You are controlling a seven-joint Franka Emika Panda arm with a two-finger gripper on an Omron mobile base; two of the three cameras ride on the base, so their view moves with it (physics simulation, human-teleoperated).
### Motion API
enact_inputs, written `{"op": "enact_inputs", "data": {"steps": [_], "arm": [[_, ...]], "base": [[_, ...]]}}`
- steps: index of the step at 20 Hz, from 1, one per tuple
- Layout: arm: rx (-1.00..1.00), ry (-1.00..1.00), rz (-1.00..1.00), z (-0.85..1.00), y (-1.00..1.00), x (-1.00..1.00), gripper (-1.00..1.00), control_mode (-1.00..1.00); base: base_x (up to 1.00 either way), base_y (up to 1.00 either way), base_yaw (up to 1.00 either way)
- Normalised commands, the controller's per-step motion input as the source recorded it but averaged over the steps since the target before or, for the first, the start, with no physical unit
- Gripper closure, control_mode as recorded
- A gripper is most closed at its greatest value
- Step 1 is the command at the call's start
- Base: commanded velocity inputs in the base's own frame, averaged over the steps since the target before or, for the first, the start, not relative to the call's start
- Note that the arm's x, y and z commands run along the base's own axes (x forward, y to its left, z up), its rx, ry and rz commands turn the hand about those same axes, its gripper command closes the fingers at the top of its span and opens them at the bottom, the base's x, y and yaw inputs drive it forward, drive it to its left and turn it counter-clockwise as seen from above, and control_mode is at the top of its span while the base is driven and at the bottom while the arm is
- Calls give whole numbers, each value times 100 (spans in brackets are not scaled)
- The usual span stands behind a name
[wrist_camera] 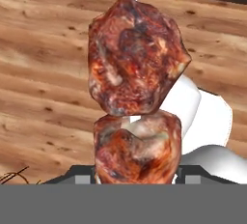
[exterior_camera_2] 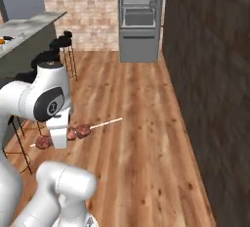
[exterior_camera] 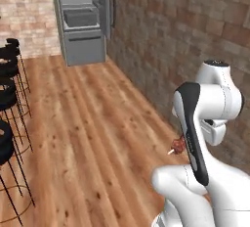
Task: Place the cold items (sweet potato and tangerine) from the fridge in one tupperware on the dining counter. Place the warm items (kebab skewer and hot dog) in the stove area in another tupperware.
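Carrying the reddish-brown meat-chunk kebab skewer (exterior_camera_2: pixel 73 134) clamped across its middle between the fingers (wrist_camera: pixel 135 172) at lower left of the right base view, stick lying level, grey-white marbled bench (exterior_camera_2: pixel 29 28) far upper left.

My white jointed arm (exterior_camera_2: pixel 36 101) is folded up close over my base, the rounded shoulder link low in front and the upper links doubled back above it. From the left base view my forearm, with its long dark stripe, slants upward to a bulky white wrist (exterior_camera: pixel 217 91). My hand (exterior_camera_2: pixel 59 137) hangs below that wrist, pointing down toward the floor. Its two dark fingers are part-way closed on the row of reddish-brown meat chunks on a thin pale stick (exterior_camera_2: pixel 78 132), which lies roughly level across my hand, carried in the air.
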Motion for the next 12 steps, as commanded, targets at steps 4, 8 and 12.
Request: {"op": "enact_inputs", "data": {"steps": [4, 8, 12], "arm": [[0, 0, 0, 0, 0, 0, 100, 100], [0, 0, 0, 0, 0, 0, 100, 100], [0, 0, 0, 0, 0, 0, 100, 100]], "base": [[100, -20, 80], [87, -6, 41], [100, -78, 51]]}}
